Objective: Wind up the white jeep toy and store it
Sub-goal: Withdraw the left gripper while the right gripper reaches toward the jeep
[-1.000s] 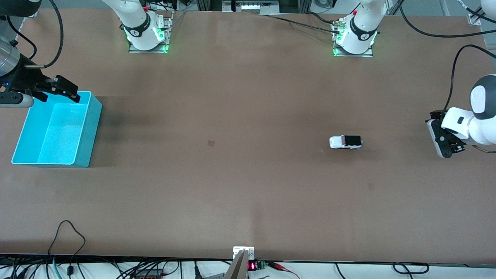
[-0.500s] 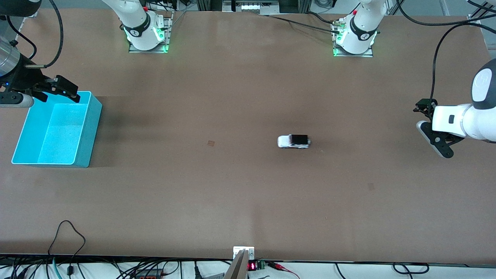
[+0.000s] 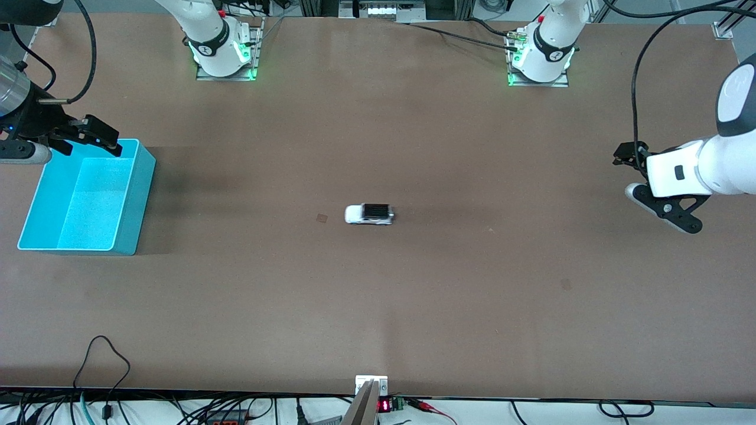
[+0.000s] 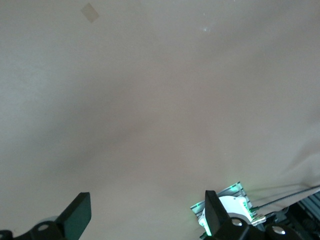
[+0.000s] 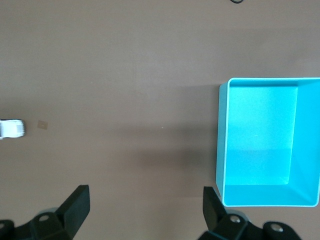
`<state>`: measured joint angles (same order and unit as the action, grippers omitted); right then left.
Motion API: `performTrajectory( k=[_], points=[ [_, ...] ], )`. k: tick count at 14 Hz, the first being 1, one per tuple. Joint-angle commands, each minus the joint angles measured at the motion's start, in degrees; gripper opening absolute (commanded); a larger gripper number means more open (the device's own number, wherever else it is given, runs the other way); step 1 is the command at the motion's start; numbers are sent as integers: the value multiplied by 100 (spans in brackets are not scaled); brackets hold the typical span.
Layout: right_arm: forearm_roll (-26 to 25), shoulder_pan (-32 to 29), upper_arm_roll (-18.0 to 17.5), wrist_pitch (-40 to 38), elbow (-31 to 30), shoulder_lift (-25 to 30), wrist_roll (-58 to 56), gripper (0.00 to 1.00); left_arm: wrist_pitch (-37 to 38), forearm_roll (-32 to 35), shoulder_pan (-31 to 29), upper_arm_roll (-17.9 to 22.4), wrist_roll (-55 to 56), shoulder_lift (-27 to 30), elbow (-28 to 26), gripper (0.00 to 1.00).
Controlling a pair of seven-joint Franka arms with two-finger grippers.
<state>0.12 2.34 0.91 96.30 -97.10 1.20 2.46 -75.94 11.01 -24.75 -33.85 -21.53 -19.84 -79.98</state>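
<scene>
White jeep toy (image 3: 370,214): one, on its wheels mid-table, touching neither gripper.
Cyan bin (image 3: 87,196): one, empty, at the right arm's end.
Left gripper (image 3: 641,175): over the left arm's end, fingers spread, holding nothing.
Right gripper (image 3: 105,140): over the bin's rim, fingers spread, empty.

Things on the brown bench (image 3: 413,307)

A cyan bin (image 3: 87,198) stands open at the right arm's end of the bench, with nothing inside it. A small square of tape (image 3: 322,218) is stuck flat near the middle of the bench. Black cables (image 3: 106,360) lie along the edge nearest to the front camera.
</scene>
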Motion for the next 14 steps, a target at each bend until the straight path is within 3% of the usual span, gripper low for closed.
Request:
performTrajectory(
  k=[1,5,10,14],
  points=[
    [59,-58,-20,-24,-11,29,-106,100,80,-501,549,763,307,287,53,100],
    [41,-50,-20,-68,-11,38,-315,100,-445,-1047,1401,1950,1483,621,-35,100],
    [41,-85,-3,-147,-28,38,-562,100,-1597,-1101,2237,2961,1494,1034,-561,100],
    [24,-67,-3,-86,-195,21,-982,100,-1722,-1110,2896,3665,1486,1438,-939,100]
  ],
)
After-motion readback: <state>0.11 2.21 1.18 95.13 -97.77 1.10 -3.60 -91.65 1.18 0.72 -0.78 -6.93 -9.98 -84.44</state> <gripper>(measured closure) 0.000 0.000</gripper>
